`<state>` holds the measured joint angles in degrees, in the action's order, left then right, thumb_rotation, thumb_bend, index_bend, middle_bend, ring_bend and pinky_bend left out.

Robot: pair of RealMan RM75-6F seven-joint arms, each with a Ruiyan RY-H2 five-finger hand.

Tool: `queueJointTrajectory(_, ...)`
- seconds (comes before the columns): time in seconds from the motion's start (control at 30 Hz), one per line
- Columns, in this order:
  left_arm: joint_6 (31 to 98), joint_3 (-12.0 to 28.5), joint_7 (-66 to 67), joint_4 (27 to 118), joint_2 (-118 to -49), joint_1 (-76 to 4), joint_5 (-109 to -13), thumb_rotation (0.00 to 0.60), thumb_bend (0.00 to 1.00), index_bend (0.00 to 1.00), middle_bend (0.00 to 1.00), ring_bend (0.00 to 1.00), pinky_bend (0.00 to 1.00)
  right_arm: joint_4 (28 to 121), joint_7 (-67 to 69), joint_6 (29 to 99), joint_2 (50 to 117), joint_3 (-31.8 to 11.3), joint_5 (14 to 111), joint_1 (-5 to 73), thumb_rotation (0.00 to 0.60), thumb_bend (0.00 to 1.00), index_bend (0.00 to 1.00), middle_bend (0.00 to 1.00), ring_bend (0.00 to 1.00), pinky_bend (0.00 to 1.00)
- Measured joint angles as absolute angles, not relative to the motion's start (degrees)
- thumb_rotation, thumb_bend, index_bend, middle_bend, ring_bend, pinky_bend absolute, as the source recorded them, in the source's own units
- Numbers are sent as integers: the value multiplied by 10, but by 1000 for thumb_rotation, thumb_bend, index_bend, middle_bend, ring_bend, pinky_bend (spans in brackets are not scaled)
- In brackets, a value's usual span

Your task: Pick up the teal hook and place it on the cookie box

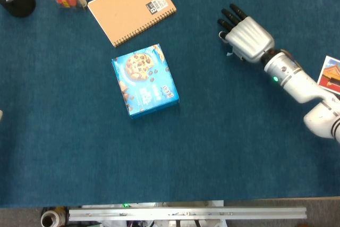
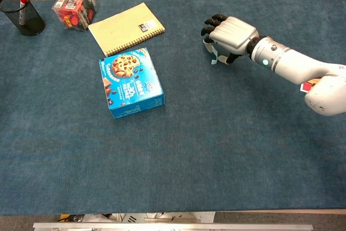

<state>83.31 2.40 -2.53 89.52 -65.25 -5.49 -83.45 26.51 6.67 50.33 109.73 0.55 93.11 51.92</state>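
The teal hook point(image 2: 213, 56) lies on the blue cloth at the back right, a small pale strip. My right hand point(image 2: 230, 33) sits low over it, fingers curved down on its far side and thumb on the near side, still apart. In the head view the right hand point(image 1: 245, 36) hides nearly all of the hook, with only a bit point(image 1: 229, 52) showing. The blue cookie box point(image 1: 144, 81) lies flat to the left, well apart from the hand, also seen in the chest view point(image 2: 130, 82). A pale sliver at the left edge may be my left hand point(image 1: 1, 114).
A tan spiral notebook point(image 2: 125, 27) lies behind the cookie box. A black mesh pen cup point(image 2: 24, 9) and a clear case of red items point(image 2: 75, 7) stand at the back left. A picture card point(image 1: 329, 72) lies by my right forearm.
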Motion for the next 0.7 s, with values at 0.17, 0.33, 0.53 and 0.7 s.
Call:
queueJointTrajectory(0.17,833,24,-30,891,-653,-53,-833,600,213,0,47,83,66,257,66,501,1105,7,931,523,600,333,471,188,0,0)
queueJointTrajectory(0.33,833,24,-34,887,-655,-52,-833,600,213,0,47,83,66,253,63,497,1107,9,929,524,600,341,475,188,0,0)
queueJointTrajectory(0.53,832,24,-37,882,-657,-51,-832,600,213,0,47,83,66,250,62,493,1107,9,925,522,600,341,483,188,0,0)
queueJointTrajectory(0.7,832,24,-37,882,-657,-51,-832,600,213,0,47,83,66,246,62,487,1111,9,922,522,600,341,483,188,0,0)
